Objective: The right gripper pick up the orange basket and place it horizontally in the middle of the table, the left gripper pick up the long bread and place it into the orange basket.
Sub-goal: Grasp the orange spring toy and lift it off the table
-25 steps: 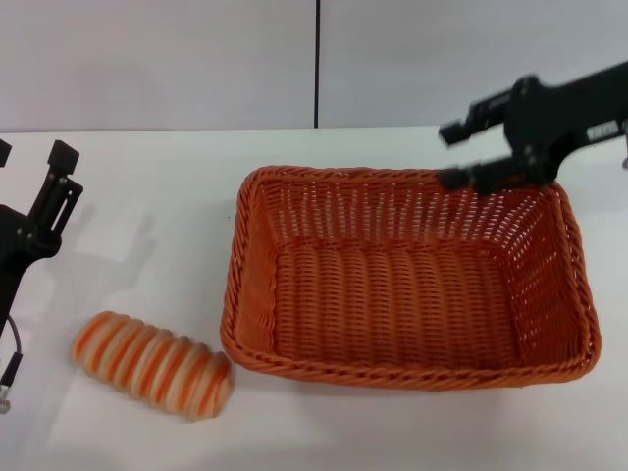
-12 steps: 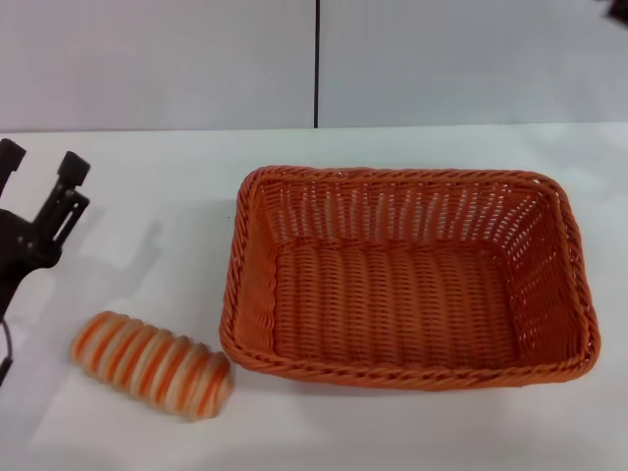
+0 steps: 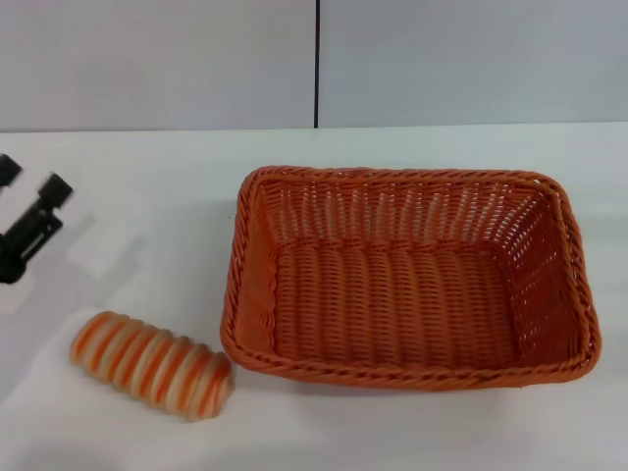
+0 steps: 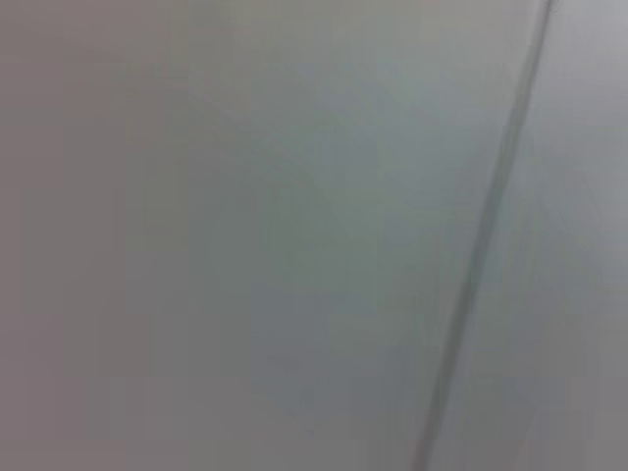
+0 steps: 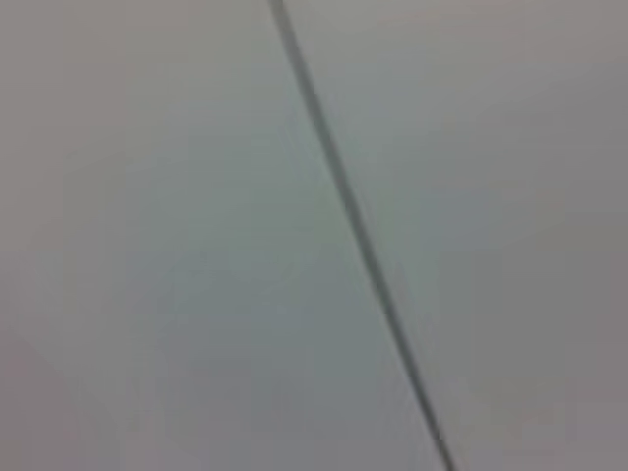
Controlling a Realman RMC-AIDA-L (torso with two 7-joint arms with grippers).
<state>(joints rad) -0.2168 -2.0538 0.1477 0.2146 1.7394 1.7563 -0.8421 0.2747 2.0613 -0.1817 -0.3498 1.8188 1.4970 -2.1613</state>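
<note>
The orange basket sits long side across the middle of the white worktop, empty. The long bread lies on the worktop just off the basket's near left corner, apart from it. The left end effector hovers at the worktop's left edge, beyond the bread, fingers spread and grasping nothing

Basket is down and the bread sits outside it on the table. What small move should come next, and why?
Probably bring the left end effector down over the bread. It is open at the table's left edge, behind the loaf and apart from it. The loaf lies on the table just left of the empty basket. The right end effector is out of view, so its part looks done.
</note>
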